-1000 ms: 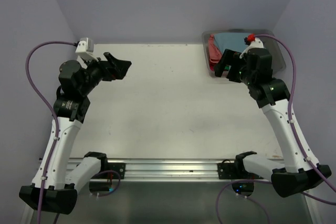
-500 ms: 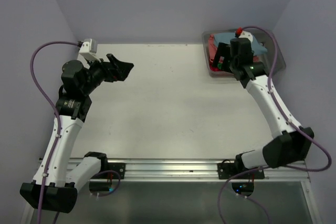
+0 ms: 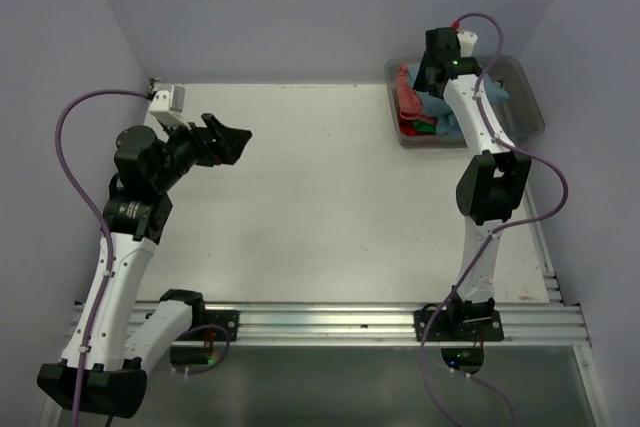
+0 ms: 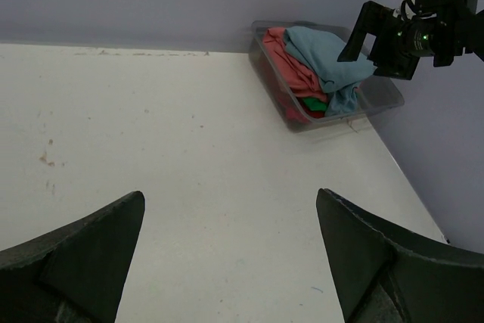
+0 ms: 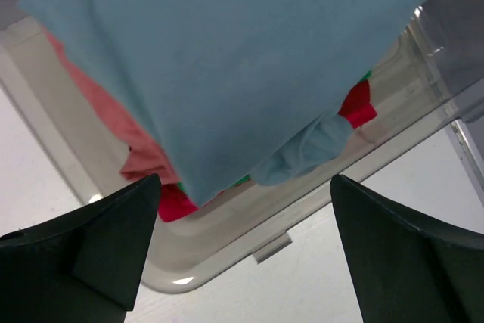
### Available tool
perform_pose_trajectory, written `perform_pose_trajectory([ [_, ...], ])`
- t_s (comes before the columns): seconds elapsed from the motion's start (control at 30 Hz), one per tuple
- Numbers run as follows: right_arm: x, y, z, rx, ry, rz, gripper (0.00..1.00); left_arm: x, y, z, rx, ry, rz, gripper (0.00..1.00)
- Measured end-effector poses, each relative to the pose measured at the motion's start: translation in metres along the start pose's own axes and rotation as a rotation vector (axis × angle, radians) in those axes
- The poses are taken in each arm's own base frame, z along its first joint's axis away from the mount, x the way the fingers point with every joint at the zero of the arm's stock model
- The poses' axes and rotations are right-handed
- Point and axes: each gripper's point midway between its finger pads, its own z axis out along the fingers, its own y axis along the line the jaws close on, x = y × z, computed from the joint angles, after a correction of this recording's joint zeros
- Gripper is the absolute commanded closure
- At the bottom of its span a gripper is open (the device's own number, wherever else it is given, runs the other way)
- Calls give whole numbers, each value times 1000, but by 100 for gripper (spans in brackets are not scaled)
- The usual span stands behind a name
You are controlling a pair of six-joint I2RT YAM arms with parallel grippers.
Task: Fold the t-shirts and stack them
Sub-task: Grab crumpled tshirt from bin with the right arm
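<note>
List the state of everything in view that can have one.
Slate-blue cotton t-shirt: unfolded, topping the pile.
Salmon-pink t-shirt: crumpled beneath it.
Red t-shirt: crumpled, mostly buried.
Green t-shirt: mostly buried.
Clear plastic bin: upright, holding the shirts.
Left gripper: open, empty.
Right gripper: open, empty, over the bin.

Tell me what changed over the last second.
The right gripper reached farther out toward the far right corner, from the near edge of the bin to above the t-shirts piled in it. Its jaws are open and it took hold of nothing. Unchanged: the left gripper, open above the table, barely shifted, and the t-shirts lie in the bin as before.
</note>
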Motion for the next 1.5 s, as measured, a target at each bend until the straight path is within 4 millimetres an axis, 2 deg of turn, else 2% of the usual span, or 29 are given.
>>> perform_pose_trajectory([
  [0.17, -4, -36, 27, 77, 34, 67, 2, 0, 2, -3, -10, -9, 11, 0],
  [0.27, -2, -47, 39, 90, 56, 80, 4, 2, 3, -2, -13, -4, 9, 0],
  [0.37, 4, -44, 49, 68, 87, 82, 10, 4, 4, -1, -15, 1, 6, 0],
  [0.4, 8, -41, 51, 53, 102, 80, 19, 5, 4, -1, -16, 3, 6, 0],
  [0.5, 17, -32, 53, -2, 143, 83, 32, 7, 5, -1, -17, 7, 4, 0],
  [0.6, 18, -23, 53, -57, 158, 95, 40, 7, 5, -1, -17, 6, 4, 0],
  [0.7, 22, -16, 53, -98, 176, 107, 40, 6, 5, -1, -16, 5, 5, 0],
  [0.83, 22, -14, 53, -122, 187, 122, 24, 6, 4, -2, -15, 2, 6, 0],
  [0.9, 23, -13, 53, -126, 191, 125, 19, 5, 4, -3, -14, 0, 7, 0],
  [1.0, 23, -12, 53, -140, 199, 134, 22, 5, 3, -4, -13, -2, 8, 0],
  [1.17, 29, -6, 63, -159, 222, 148, 43, 4, 3, -5, -13, -4, 9, 0],
  [1.33, 44, -7, 80, -162, 269, 166, 47, 4, 2, -7, -14, -7, 11, 0],
  [1.37, 45, -6, 81, -168, 276, 170, 54, 4, 2, -7, -15, -8, 14, 0],
  [1.4, 45, -6, 81, -170, 277, 172, 78, 4, 2, -8, -15, -9, 16, 0],
  [1.43, 45, -5, 81, -178, 277, 170, 90, 4, 2, -8, -15, -8, 17, 0],
  [1.47, 43, -3, 81, -189, 273, 178, 100, 4, 2, -9, -15, -8, 17, 0],
  [1.5, 43, -1, 80, -202, 268, 189, 100, 4, 2, -9, -16, -7, 17, 0],
])
